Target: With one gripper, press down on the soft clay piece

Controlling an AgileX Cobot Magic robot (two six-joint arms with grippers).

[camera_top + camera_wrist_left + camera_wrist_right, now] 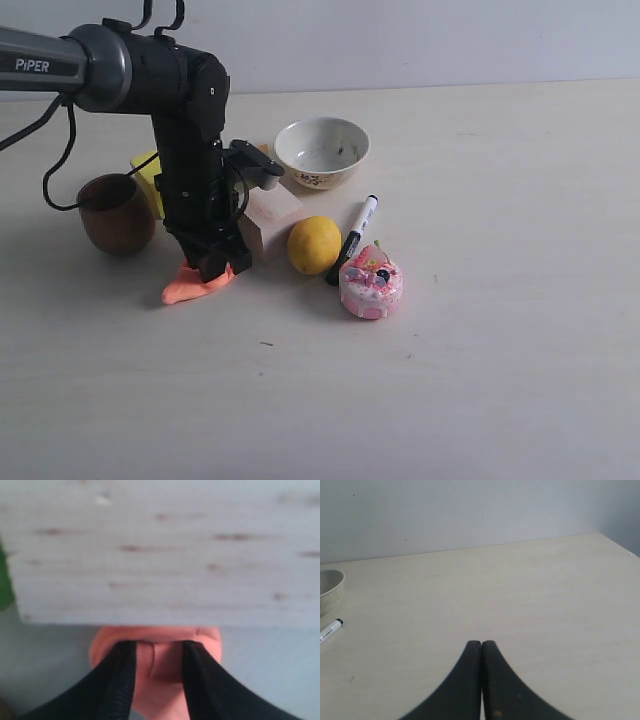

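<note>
The soft clay piece (185,288) is a flat salmon-orange blob lying on the table in front of the wooden cube (268,218). My left gripper (213,268) points straight down with its tips resting on the clay's right end. In the left wrist view the two black fingers (120,680) stand a little apart, tips sunk into the clay (160,670), with the cube's face (165,550) just beyond. My right gripper (481,644) is shut and empty over bare table, and it does not show in the exterior view.
Around the clay stand a brown cup (117,213), a yellow wedge (148,175), a white bowl (322,150), a lemon (314,245), a black marker (352,240) and a pink toy cake (371,283). The right wrist view catches the bowl's edge (327,590) and the marker's tip (330,629).
</note>
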